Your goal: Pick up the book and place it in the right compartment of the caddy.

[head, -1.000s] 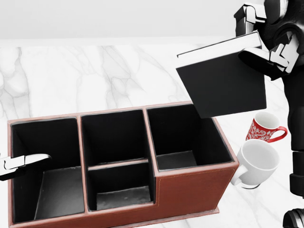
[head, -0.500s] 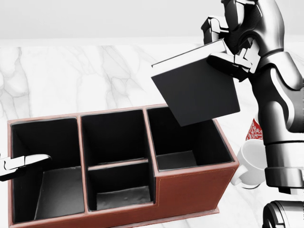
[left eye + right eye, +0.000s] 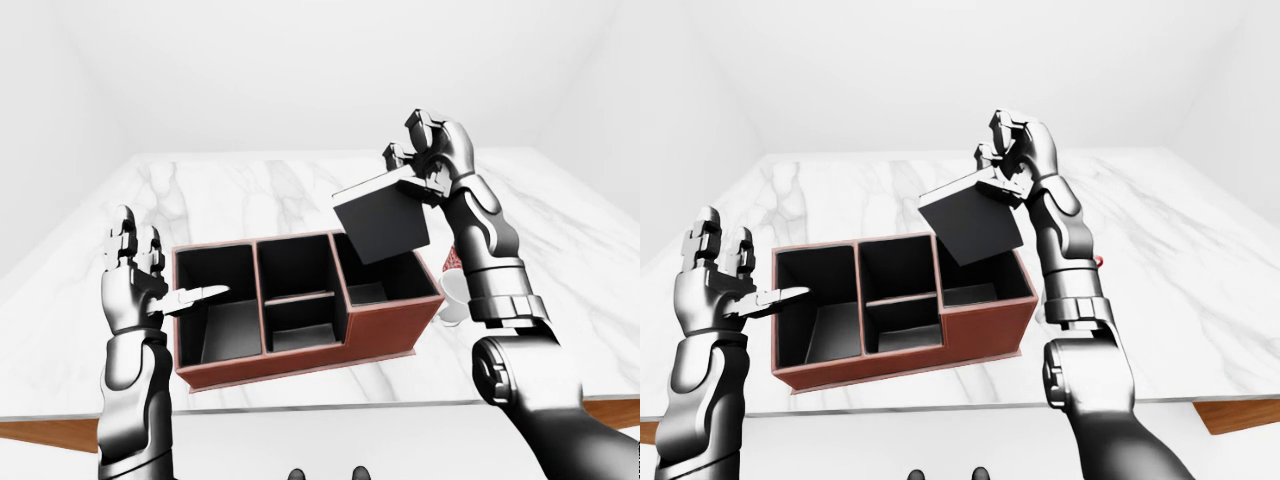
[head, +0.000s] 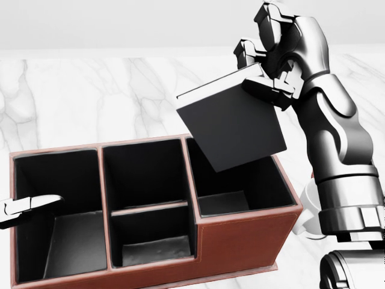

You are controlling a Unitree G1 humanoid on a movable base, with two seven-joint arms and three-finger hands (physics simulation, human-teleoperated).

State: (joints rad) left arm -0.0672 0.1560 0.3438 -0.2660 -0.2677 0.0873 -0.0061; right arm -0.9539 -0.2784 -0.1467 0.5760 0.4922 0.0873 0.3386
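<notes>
Right hand [image 4: 283,57] holds the book [image 4: 231,123] (tilted) above the caddy [image 4: 240,232].

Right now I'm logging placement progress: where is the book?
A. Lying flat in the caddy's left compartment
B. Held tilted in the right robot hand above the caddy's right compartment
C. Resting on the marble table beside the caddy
B: the right robot hand grips the book, tilted, above the caddy's right compartment.

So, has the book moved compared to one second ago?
Yes. In the head view the book, held by the right hand, has moved left, and now hangs over the caddy's right compartment.
</notes>
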